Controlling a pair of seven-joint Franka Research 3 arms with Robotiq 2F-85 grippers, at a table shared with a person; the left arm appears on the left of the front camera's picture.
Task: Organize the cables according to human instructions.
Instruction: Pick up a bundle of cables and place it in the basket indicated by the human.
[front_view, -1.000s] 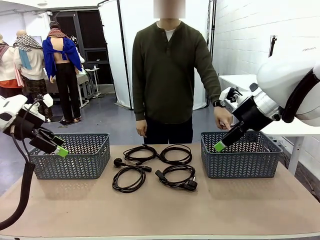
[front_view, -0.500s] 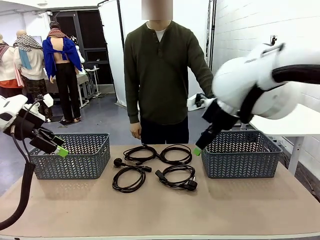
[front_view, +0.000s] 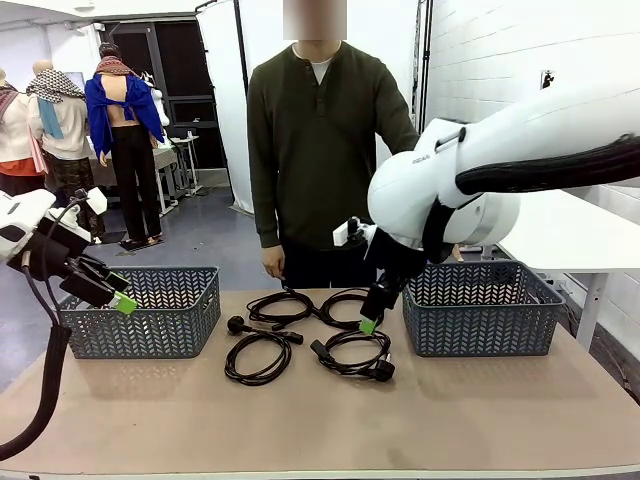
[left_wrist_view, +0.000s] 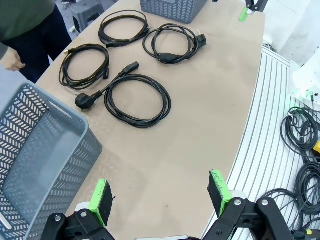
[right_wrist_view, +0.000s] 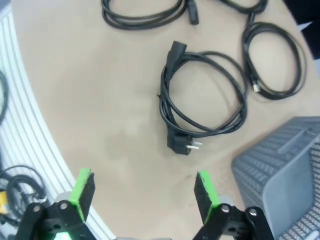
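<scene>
Fingers of my right gripper (front_view: 368, 323) are spread wide and hold nothing. They hang just left of the right basket (front_view: 480, 320), low over the cables. From that wrist, my green pads (right_wrist_view: 82, 192) frame bare table (right_wrist_view: 100, 125). Just beyond them lies the near-right cable (right_wrist_view: 179, 143), a coiled loop with a two-pin plug, close to the basket's corner. My left gripper (front_view: 121, 292) is also fully open and empty. It is held in the air well left of the right basket, in front of the left basket (front_view: 150, 320).

All four cables lie flat on the table to the left of the right basket, none inside it. The far-right cable (front_view: 345, 292) sits nearest its left wall, partly behind my right gripper. The far-left cable (front_view: 283, 294) lies beside it, and the two seem to touch. The near-left cable (front_view: 236, 324), with a round plug, lies farthest from the basket.

Beyond the table stands the person (front_view: 320, 140), left of the basket, with one hand (front_view: 272, 262) hanging loose above the far edge.
</scene>
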